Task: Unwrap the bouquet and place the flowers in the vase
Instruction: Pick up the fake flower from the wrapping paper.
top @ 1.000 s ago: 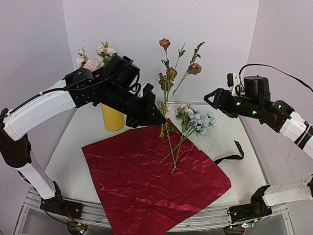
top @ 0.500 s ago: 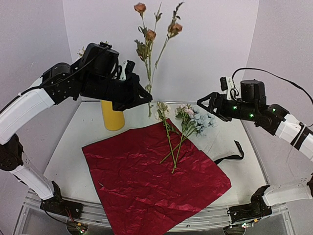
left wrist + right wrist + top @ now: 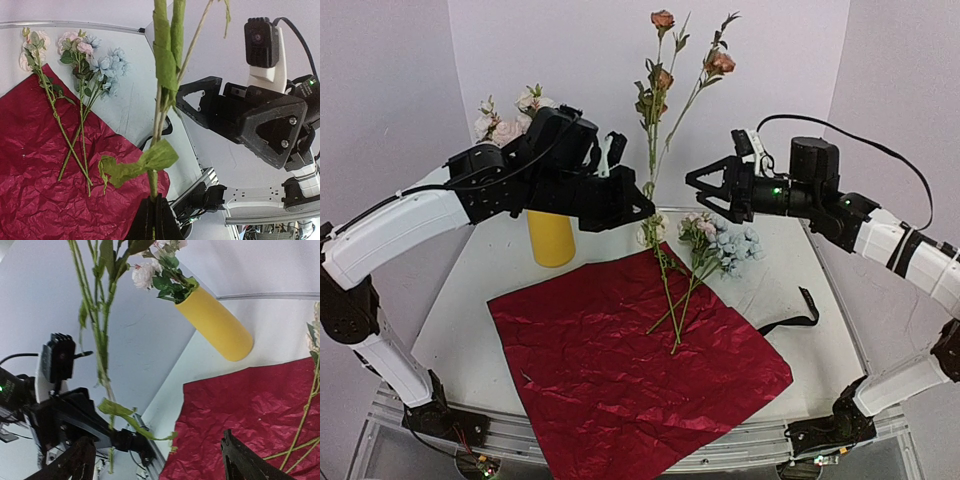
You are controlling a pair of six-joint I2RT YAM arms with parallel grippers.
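- We are high in the middle of the overhead view. The left claw (image 3: 642,208) is clamped tight on the low end of the rust-bloomed stems (image 3: 654,140), and it holds them upright with their blooms near the top edge of the frame.
- The left wrist view confirms the grip: the green stalks rise straight out of the pinched dark fingers at bottom centre.
- The right claw (image 3: 700,190) hangs just right of those stems with its jaws spread wide, facing them and holding nothing.
- We read this as a handover or regrip. With the cut ends sticking out only a little below the left claw, they cannot go far down a narrow mouth, so a second hold higher up would free them.
- The vase (image 3: 551,240) stands upright at centre left, partly hidden behind the left arm. It sits on the counter (image 3: 480,270) just beyond the far-left edge of the paper.
- Pink and white blooms (image 3: 512,118) already poke out of its top, so we judge part of the job done.
- The wrapping paper (image 3: 630,360) lies flat across the lower middle, and the black ribbon (image 3: 800,315) is cast off at its right. The unwrapping looks finished.
- The loose flowers (image 3: 680,280) lie across the paper's upper corner with their heads on bare counter, waiting their turn.
- One to watch: the stalks are thin and leafy, and one leaf droops close above the clamp in the left wrist view. A careless pinch could catch a leaf instead of a stem.
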